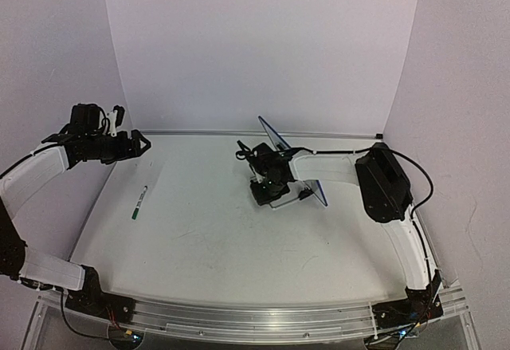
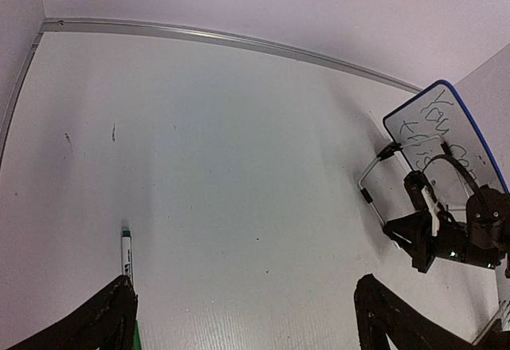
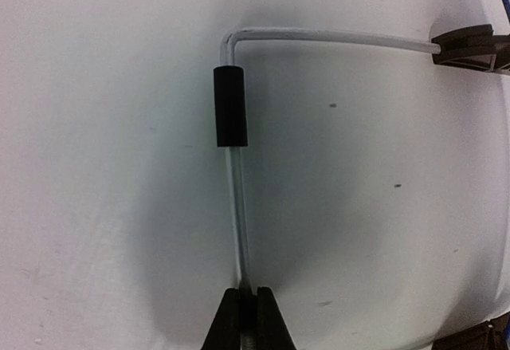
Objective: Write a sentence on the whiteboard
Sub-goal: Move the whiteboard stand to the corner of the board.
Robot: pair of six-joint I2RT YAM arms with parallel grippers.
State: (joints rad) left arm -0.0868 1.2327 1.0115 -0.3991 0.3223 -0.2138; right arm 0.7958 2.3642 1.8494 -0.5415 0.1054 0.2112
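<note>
The whiteboard (image 1: 275, 136) stands tilted right of the table's middle, seen almost edge-on with its blue border. In the left wrist view the whiteboard (image 2: 450, 131) bears dark handwriting that starts "You can". No green sentence shows on it. My right gripper (image 1: 268, 190) is down at the board's foot. In the right wrist view the right gripper (image 3: 247, 290) is shut on the wire stand (image 3: 236, 198), below its black sleeve. My left gripper (image 1: 142, 143) is raised at the far left, open and empty (image 2: 244, 282). A green-capped marker (image 1: 139, 202) lies on the table below it (image 2: 126, 254).
A metal rail (image 1: 207, 133) runs along the table's back edge under the white backdrop. White walls close in on the left and right. An aluminium rail (image 1: 239, 314) with the arm bases lines the near edge. The right arm's cable loops beside the board.
</note>
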